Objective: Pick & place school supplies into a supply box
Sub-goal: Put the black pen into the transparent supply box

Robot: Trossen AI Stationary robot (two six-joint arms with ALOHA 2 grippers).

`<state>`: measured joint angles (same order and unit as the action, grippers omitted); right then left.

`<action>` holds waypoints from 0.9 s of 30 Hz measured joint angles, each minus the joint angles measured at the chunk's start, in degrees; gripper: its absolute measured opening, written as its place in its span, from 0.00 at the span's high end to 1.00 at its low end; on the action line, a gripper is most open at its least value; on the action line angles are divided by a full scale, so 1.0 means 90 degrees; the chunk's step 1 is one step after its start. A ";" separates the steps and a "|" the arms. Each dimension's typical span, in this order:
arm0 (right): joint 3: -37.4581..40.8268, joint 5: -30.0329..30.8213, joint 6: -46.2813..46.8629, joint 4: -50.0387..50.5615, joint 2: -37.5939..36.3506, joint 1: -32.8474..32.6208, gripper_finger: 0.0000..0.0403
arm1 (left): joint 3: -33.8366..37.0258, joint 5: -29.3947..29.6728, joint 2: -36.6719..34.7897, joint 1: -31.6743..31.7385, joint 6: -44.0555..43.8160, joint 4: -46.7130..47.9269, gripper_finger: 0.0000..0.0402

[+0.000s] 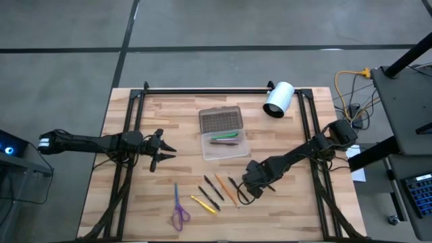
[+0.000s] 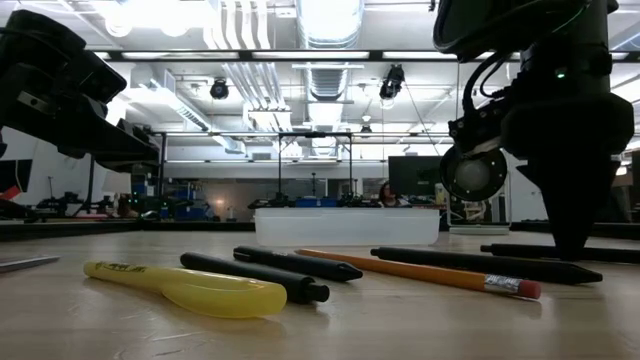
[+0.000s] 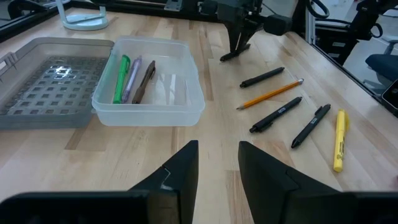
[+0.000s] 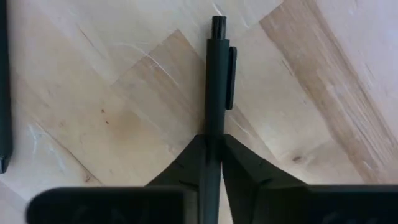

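My right gripper points down at the table's near right and is shut on a black pen. Left of it several supplies lie flat on the wood: black pens, an orange pencil, a yellow highlighter and purple scissors. The clear supply box stands mid-table, its grey lid open toward the far edge. A green pen, a purple one and a brown one lie inside. My left gripper hovers open at the table's left, holding nothing. My right gripper pinches the black pen's barrel between its two fingers, just behind the clip. The fingers come from above, pointing down, one on each side of the barrel. The clip end sticks out beyond the fingers, and the pen appears to lie on the table.
A white lamp stands at the table's far right corner. Black frame rails run along both sides and the far edge. Bare wood lies between the box and the loose pens.
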<state>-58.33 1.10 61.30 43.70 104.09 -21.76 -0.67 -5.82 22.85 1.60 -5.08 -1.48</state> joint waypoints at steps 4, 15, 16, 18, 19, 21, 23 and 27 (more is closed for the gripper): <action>0.0000 0.0040 -0.0138 0.0008 0.0000 0.0002 0.95 | 0.0000 0.0000 0.0000 0.0001 0.0000 0.0000 0.75; -0.0559 0.0317 -0.0948 0.0086 0.0075 0.0004 0.96 | 0.0000 0.0000 0.0002 0.0000 -0.0001 0.0000 0.75; -0.0662 0.0444 -0.1024 0.0047 0.0071 0.0013 0.96 | 0.0000 0.0002 0.0002 -0.0001 -0.0002 -0.0002 0.75; -0.0866 0.0664 -0.1243 0.0123 0.0044 0.0017 0.96 | 0.0000 0.0000 0.0000 0.0000 0.0000 0.0000 0.75; -0.0970 0.0742 -0.1383 0.0105 0.0045 0.0019 0.96 | 0.0000 0.0000 0.0000 0.0001 0.0000 -0.0001 0.75; -0.1160 0.0897 -0.1703 0.0088 0.0051 0.0011 0.97 | 0.0000 0.0002 0.0000 -0.0001 0.0000 0.0000 0.75; -0.1352 0.1149 -0.2023 0.0100 0.0046 0.0003 0.97 | 0.0000 0.0000 0.0000 0.0001 0.0000 0.0000 0.75; -0.1683 0.1845 -0.2619 0.0099 0.0044 0.0019 0.97 | 0.0002 0.0002 0.0002 -0.0001 -0.0001 0.0000 0.75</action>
<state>-73.48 17.70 37.73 44.59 104.49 -21.59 -0.65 -5.81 22.87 1.58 -5.09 -1.48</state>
